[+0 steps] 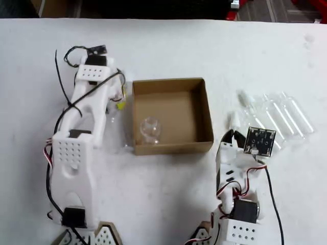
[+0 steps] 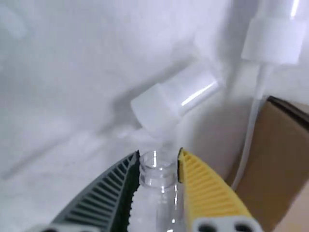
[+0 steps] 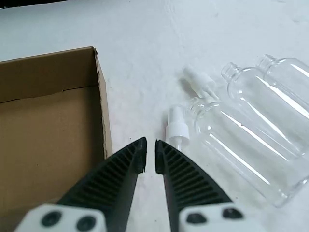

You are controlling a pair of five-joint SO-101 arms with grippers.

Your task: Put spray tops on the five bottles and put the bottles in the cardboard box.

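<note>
At the left, my left gripper (image 2: 158, 157) has its grey and yellow jaws clamped on the neck of a clear bottle (image 2: 157, 179). The bottle's length runs back along the gripper's own line. Its open mouth faces a loose spray top (image 2: 176, 99) lying tilted on the white table (image 2: 63, 72), just beyond the rim. That is the relation the coming move turns on. I judge that the cap's wide end faces the mouth but sits off-axis, so it needs squaring up before it will seat. A second spray top (image 2: 275, 38) lies farther off, its thin tube trailing along the wall of the cardboard box (image 2: 285, 150). The box is very near this arm, so there is little room to swing on that side.

In the middle, one bottle in the box (image 1: 150, 129) is already stowed. I cannot tell whether it wears a top.

To the right, my right gripper (image 3: 150, 155) has its black jaws almost together, holding nothing. A small spray top (image 3: 175, 126) lies just past the tips, towards three bottles (image 3: 251, 140) lying side by side, one more top (image 3: 200, 82) beyond. This arm is plainly the nearer to them, with bare table all round.
</note>
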